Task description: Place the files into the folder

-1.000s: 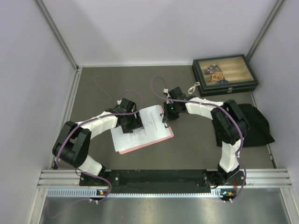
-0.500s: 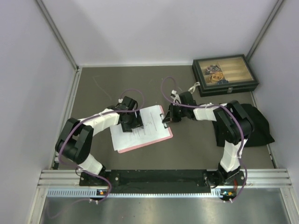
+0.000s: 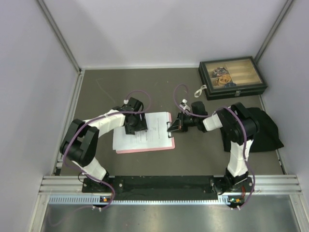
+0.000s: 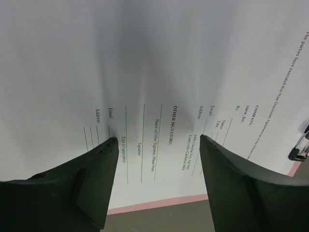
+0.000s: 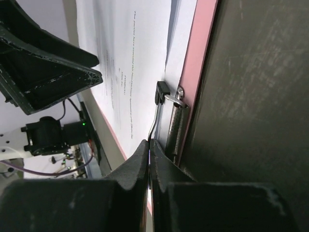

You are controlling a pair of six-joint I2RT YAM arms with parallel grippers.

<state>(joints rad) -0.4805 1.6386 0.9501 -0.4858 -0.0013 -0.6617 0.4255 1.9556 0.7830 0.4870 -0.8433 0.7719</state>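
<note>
The files (image 3: 147,130) lie stacked on the pink folder (image 3: 145,151) in the middle of the table (image 3: 193,159), with the sparsely printed sheet on top. The metal clip (image 5: 175,126) sits at the folder's right short edge. The left gripper (image 4: 158,139) has its jaws spread, tips down on the top sheet. The right gripper (image 5: 149,142) has its jaws pressed together, tips right at the clip. A dark box (image 3: 231,77) stands far right, and a black cloth (image 3: 268,128) lies nearer on the right.
</note>
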